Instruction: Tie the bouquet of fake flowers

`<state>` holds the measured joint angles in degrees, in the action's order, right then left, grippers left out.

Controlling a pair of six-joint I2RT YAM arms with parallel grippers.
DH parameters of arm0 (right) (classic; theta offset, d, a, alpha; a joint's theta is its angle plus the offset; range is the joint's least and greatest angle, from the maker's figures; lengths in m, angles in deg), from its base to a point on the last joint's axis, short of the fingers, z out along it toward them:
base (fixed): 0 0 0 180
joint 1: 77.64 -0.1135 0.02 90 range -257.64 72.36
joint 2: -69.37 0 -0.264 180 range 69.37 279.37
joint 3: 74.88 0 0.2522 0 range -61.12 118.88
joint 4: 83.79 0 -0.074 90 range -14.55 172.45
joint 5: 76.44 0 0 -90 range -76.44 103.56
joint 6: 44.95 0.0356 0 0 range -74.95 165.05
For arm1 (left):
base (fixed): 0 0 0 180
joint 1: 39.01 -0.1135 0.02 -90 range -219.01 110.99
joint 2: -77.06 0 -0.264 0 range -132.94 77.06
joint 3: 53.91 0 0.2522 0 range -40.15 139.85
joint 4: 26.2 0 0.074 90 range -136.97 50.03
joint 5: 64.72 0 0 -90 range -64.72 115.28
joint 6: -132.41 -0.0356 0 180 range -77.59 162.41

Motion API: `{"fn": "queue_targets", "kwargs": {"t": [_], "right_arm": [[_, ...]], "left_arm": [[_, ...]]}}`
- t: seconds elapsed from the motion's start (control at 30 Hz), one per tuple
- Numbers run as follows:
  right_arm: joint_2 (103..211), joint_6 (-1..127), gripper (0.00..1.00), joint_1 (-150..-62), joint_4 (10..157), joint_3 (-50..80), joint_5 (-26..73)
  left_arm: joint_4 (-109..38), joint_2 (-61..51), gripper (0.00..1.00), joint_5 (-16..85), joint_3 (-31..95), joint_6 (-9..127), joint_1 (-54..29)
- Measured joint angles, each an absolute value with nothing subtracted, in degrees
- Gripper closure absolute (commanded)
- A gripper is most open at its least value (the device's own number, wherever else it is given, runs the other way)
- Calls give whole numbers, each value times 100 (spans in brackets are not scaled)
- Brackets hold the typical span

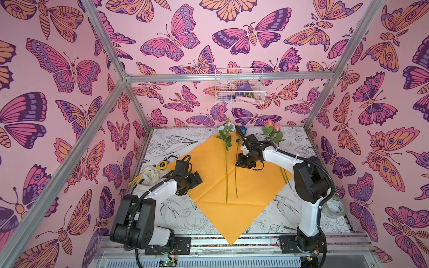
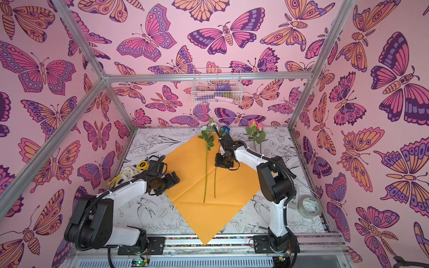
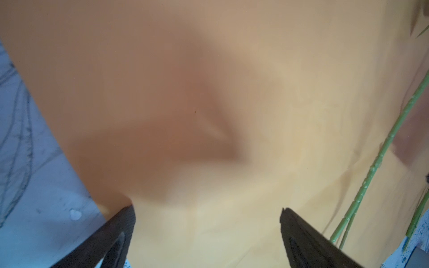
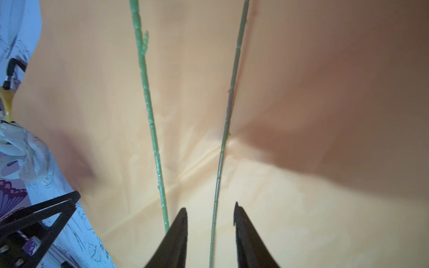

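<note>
Green and thin, the blue flower's stem ran lengthwise between my right gripper's narrowly parted fingers, touching neither, while my left gripper, farther off, hung wide open.

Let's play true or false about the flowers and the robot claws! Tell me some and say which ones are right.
1. The white flower and the blue flower have their stems on the orange paper. True.
2. The left claw holds a flower. False: it is open and empty, over the paper.
3. The pink blooms rest on the paper. False: they lie on the table, past the paper's far edge.
4. A thin stem runs between the right claw's parted jaws. True.
5. The paper is rolled round the flowers. False: it lies spread out flat.
</note>
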<state>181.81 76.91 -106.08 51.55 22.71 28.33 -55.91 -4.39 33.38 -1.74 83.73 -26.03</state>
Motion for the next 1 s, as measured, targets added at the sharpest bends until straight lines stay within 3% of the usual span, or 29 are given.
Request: {"fn": "queue_targets", "kwargs": {"t": [0.47, 0.7, 1.0], "right_arm": [[17265, 6705, 66, -9203, 4428, 1996, 986], [17884, 6102, 66, -8788, 4196, 2542, 358], [18747, 5680, 66, -8554, 4098, 3137, 247]], "left_arm": [[-6730, -564, 0, 2516, 316, 7693, -2190], [-7138, -1250, 4, 1985, 1044, 7109, -1707], [-7366, -1670, 5, 1930, 1188, 6808, -1541]]}}
